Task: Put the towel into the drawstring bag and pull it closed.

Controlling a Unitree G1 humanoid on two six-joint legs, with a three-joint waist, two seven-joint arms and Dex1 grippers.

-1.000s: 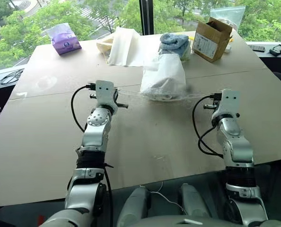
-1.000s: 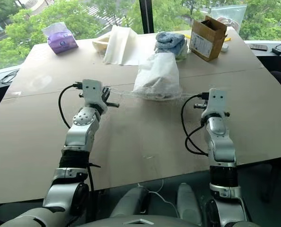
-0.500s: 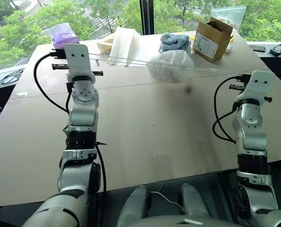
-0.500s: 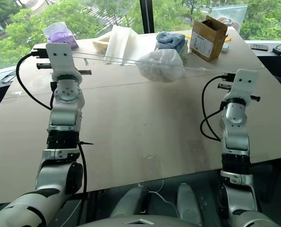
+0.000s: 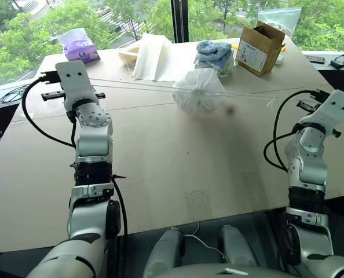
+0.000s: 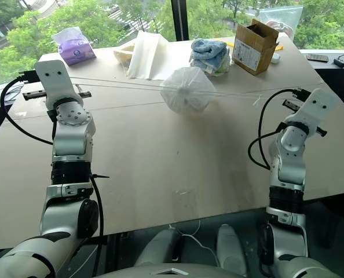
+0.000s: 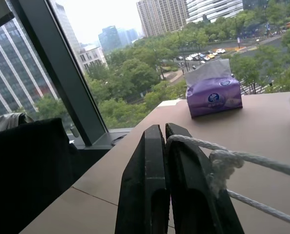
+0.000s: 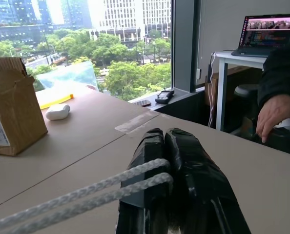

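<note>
- Left eye view: our left gripper [image 5: 51,87] and right gripper [image 5: 322,97] each pinch a cord [image 5: 131,87], pulled wide apart.
- Between them, upper centre, the drawstring bag [image 5: 198,91] hangs bunched above the table [image 5: 172,162].

Towel hidden inside the cinched drawstring bag [image 5: 198,91]; person's hand [image 8: 277,114] cut off at the frame edge.

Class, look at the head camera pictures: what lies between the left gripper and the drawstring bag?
In the left eye view, taut white cords stretch from the left gripper to the drawstring bag, over bare table. Nothing else lies between them.
</note>
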